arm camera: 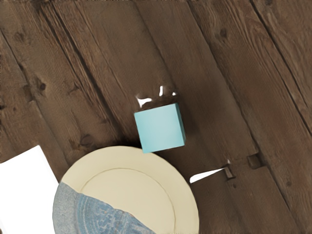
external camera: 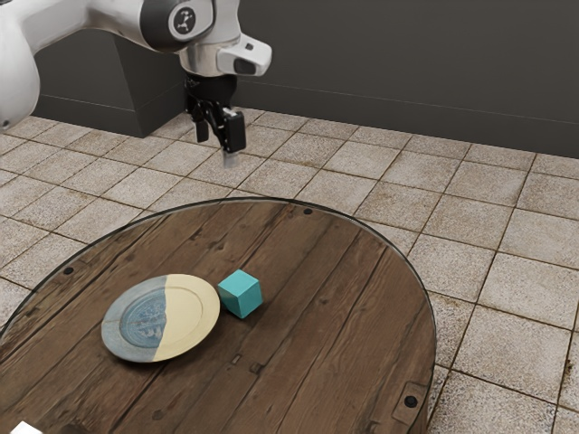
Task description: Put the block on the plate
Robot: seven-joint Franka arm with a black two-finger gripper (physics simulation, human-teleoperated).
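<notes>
White thing [external camera: 25, 429] is nearest, its use I can't tell. Tool [external camera: 218, 145] is open, fingers [external camera: 235, 132] well apart w/ nothing between, high above the worktop [external camera: 317, 344], prob. to leave free way for descent. Block [external camera: 240, 294] sits flat, well inside worktop's edge, just beside the plate [external camera: 194, 312]; contact I can't tell. So carry should be short. Plate is shallow container, block not in it; low rim needs only small lift.
</notes>
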